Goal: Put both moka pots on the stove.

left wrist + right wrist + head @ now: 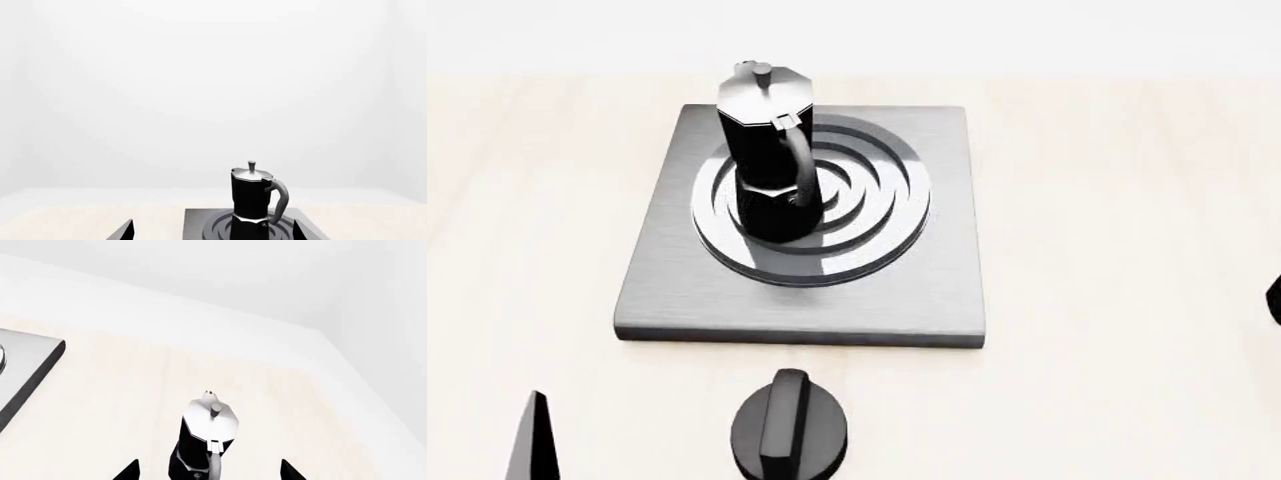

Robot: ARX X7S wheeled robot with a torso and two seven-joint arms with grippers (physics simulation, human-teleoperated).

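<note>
One moka pot [769,150] sits on the stove [948,290]; second moka pot [203,437] stands on the desk [100,430] ahead of the right gripper [209,471]'s wide jaws, untouched. Left gripper [212,231]'s jaws are wide too.

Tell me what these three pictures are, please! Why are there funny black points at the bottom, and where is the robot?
The robot is taking the pictures itself, so you barely see it. One camera sits on its head and looks down at a pale table. There a moka pot stands on a grey stove, with a black knob in front. The other two cameras ride on its arms. The black points are fingertips of its left gripper, which faces that same pot. The right gripper hovers open, its fingertips still short of a second moka pot standing on the table, off the stove. Neither gripper is holding anything.
</note>
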